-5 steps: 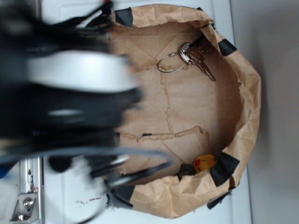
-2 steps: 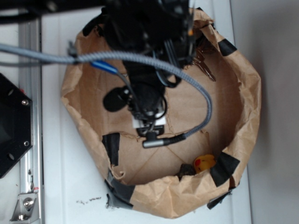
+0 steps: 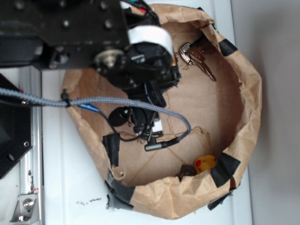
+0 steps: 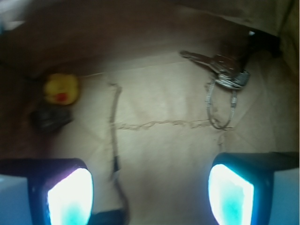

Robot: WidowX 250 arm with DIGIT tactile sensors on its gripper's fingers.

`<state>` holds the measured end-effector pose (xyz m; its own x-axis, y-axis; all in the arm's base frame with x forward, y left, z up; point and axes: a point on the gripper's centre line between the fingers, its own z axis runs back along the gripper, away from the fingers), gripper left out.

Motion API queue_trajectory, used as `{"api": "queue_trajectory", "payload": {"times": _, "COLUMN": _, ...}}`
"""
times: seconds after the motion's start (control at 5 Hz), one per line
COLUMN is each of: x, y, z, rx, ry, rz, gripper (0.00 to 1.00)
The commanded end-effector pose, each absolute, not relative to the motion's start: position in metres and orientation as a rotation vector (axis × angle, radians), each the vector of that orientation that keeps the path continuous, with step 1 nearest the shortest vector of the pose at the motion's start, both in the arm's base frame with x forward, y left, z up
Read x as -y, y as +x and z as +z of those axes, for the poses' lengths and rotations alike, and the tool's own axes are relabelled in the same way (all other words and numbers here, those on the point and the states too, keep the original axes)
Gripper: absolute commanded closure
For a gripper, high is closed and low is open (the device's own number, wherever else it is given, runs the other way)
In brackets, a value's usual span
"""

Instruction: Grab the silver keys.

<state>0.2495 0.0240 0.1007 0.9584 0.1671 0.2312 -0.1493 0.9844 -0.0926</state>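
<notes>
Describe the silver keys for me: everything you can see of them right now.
The silver keys are a small bunch of shiny grey metal keys on a thin round wire ring. They lie flat on the brown paper floor of the paper bag, near its wall beside a strip of black tape, blades fanned away from the ring. Nothing grips them: in the wrist view the gripper hangs open above the paper, its fingers short of the ring.

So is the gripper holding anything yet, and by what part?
Nothing is held. The gripper is open and empty, and the silver keys lie apart from it on the paper floor.
</notes>
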Motion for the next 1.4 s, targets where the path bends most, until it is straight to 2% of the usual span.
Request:
{"api": "queue_trajectory", "payload": {"times": 0.0, "x": -0.05, "y": 0.274, "z": 0.111, "rx": 0.348, "ry": -0.009, "rz": 0.287, "gripper": 0.0}}
{"api": "queue_trajectory", "payload": {"times": 0.2, "x": -0.066, "y": 0.281, "z": 0.1, "rx": 0.348, "ry": 0.072, "rz": 0.379, "gripper": 0.0}}
{"api": "queue_trajectory", "payload": {"times": 0.4, "x": -0.071, "y": 0.281, "z": 0.098, "rx": 0.356, "ry": 0.086, "rz": 0.413, "gripper": 0.0}}
{"api": "queue_trajectory", "payload": {"times": 0.6, "x": -0.075, "y": 0.275, "z": 0.095, "rx": 0.333, "ry": 0.117, "rz": 0.422, "gripper": 0.0}}
{"api": "queue_trajectory", "payload": {"times": 1.2, "x": -0.075, "y": 0.275, "z": 0.095, "rx": 0.333, "ry": 0.117, "rz": 0.422, "gripper": 0.0}}
